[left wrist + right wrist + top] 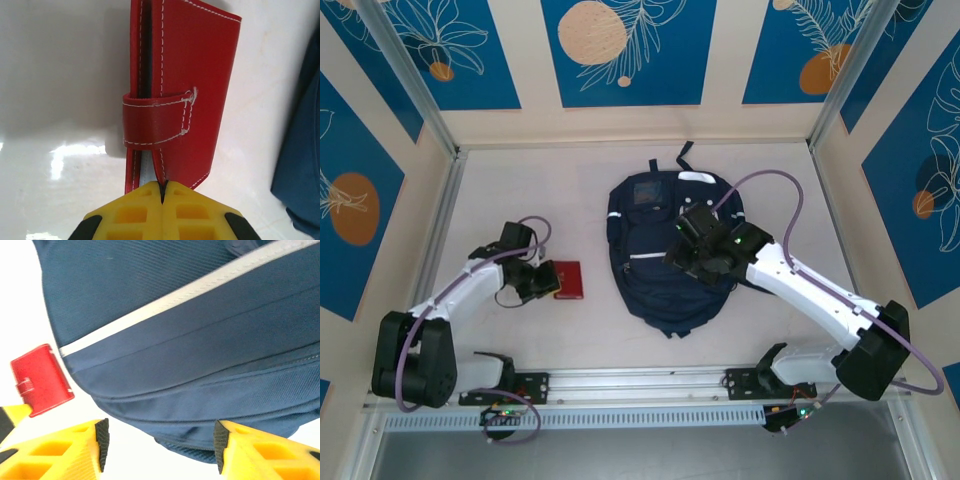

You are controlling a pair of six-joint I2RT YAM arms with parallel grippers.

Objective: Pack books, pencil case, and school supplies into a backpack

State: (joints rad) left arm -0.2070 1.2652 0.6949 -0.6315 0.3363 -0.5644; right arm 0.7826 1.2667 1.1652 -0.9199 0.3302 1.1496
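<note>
A red stitched case with a strap closure lies on the white table, left of the backpack. My left gripper is at its near end. In the left wrist view, the yellow fingers are shut on the lower edge of the red case's cover. The navy backpack lies flat mid-table, its white stripe running across the front pocket. My right gripper hovers over the backpack's lower front. It stands open, with nothing between its pads. The red case sits left of the backpack's edge. The black and dark blue books are out of view.
A metal rail runs along the near edge between the arm bases. Patterned walls close in the table on three sides. The backpack's fabric lies a short way to the right of the red case. Bare table extends left of and behind the case.
</note>
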